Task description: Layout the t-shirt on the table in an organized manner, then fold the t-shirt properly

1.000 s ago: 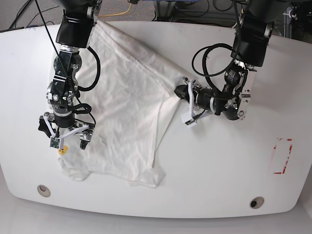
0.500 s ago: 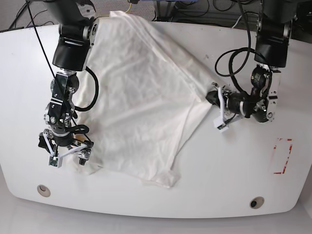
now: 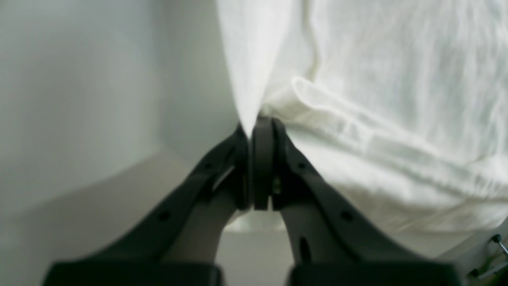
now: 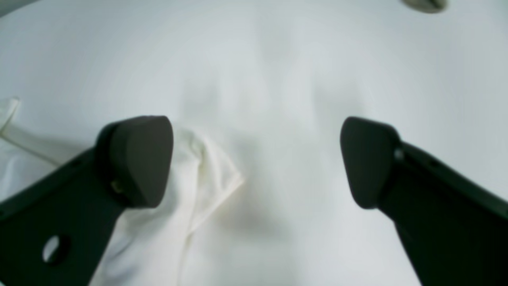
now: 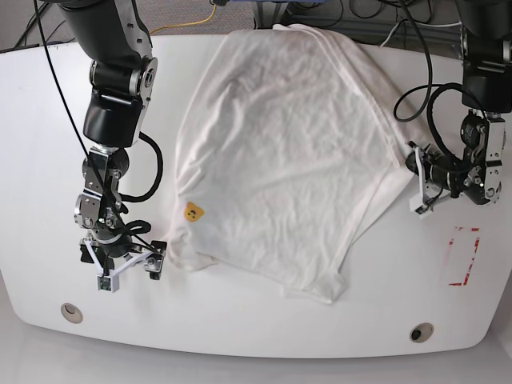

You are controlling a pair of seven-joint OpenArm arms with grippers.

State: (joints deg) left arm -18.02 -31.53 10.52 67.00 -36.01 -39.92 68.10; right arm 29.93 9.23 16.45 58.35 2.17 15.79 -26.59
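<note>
Although the bench (image 5: 264, 328) carries the t-shirt (image 5: 280, 152) spread over its middle and far part, the laying-out is judged only partly done. The garment is seen lying slanted, its far end reaching the back edge of the bench, its near hem bunched and doubled under toward the front, and ripples running across the body. A small yellow patch (image 5: 192, 212) shows near the shirt's side edge closest to the right arm; whether this is part of the print cannot be told. No fold has been made, so the whole folding stage is judged still ahead, after the cloth is squared and smoothed. On the side of the shirt nearest the red tape rectangle (image 5: 462, 256), the left pincer (image 3: 256, 127) is seen closed tight on a pinch of the shirt's edge, the cloth drawn taut from it. At the opposite side of the shirt, the right pincer (image 4: 254, 159) is seen spread wide and holding nothing, low over the bench with a crumpled corner of the shirt beside one fingertip (image 4: 139, 159). A grommet hole (image 5: 72, 312) lies nearer the front edge than the shirt.
</note>
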